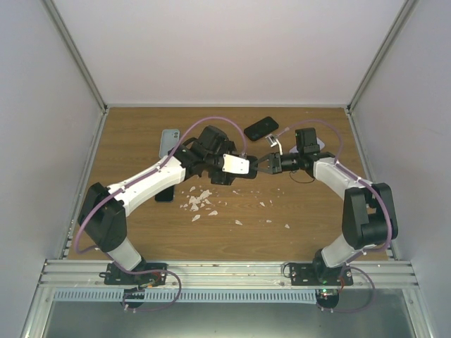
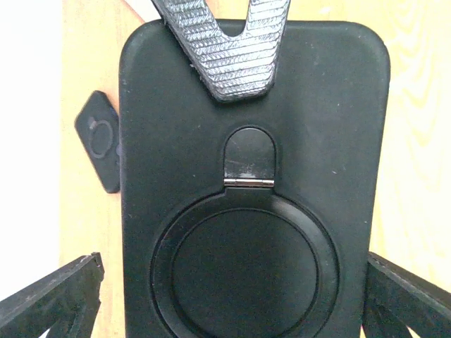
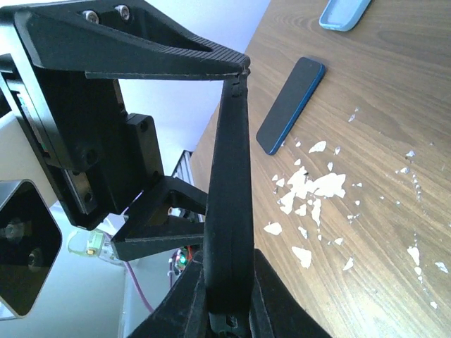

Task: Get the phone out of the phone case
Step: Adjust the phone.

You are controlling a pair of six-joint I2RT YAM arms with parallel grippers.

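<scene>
**Black phone case held in mid-air between two grippers**

The black phone case [image 2: 254, 141] hangs above the table [image 3: 394, 155], its ring stand [image 2: 246, 274] facing my left wrist camera. My right gripper [image 3: 229, 303] is clamped on the case's end edge. My left gripper [image 2: 225, 299] stands wide, one finger on each side of the case. I cannot tell whether a phone is inside. I judge this the separating step. Next, the left needs a firm hold.

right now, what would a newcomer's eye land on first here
A black phone case, ring stand facing the left wrist camera, hangs above the middle of the table, pinched at one end by the right gripper while the left gripper stands open around it. Beneath, white crumbs litter the wood beside a dark blue phone.
</scene>
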